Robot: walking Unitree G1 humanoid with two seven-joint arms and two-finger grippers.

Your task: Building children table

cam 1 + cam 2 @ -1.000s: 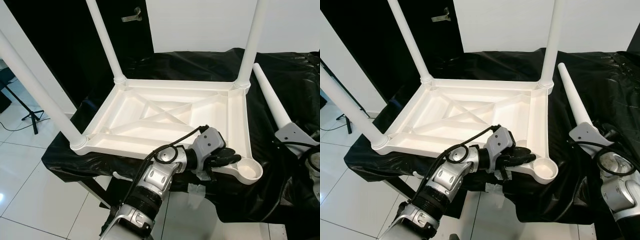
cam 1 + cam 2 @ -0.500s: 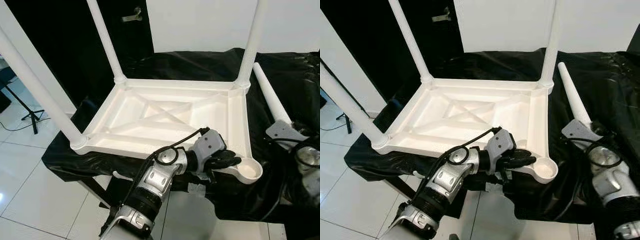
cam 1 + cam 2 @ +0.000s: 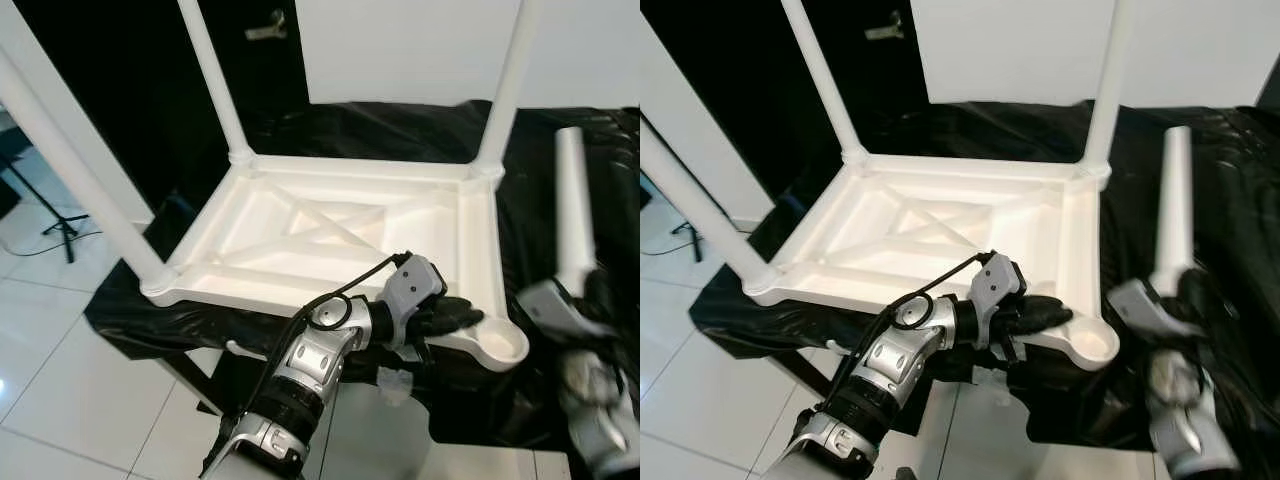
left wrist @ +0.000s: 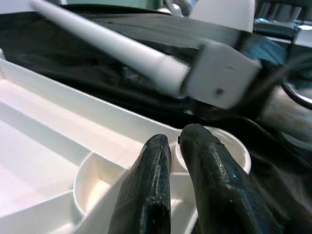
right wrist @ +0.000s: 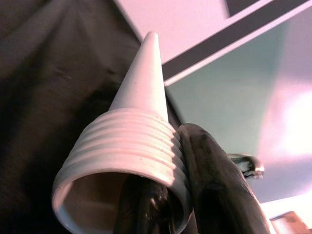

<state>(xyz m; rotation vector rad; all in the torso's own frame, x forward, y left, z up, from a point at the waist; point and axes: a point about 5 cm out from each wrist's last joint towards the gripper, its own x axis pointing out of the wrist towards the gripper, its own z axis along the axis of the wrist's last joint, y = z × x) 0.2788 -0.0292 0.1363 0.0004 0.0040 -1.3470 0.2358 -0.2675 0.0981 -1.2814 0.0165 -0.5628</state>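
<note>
While the upturned white tabletop [image 3: 330,235] lies on the black-draped bench [image 3: 400,130] with three legs already standing from its corners, the fourth leg [image 3: 1171,215] is off the cloth, held nearly flat to the right of the frame. The right gripper [image 5: 180,195] grasps it at the threaded end [image 5: 122,146]: one finger sits inside the hollow mouth, the other against the outer rim. The left gripper [image 3: 450,318], fingers [image 4: 151,180] nearly closed with only a narrow slit between them, presses on the near rim just left of the empty corner socket [image 3: 503,346]. The risk, as I judge it, lies in that grip. Holding the leg by its thread wall leaves little purchase, so the long shaft could swing or slip. A tilted approach could cross-thread the socket, and the tabletop may skid on the slick cloth if the left gripper lifts.
</note>
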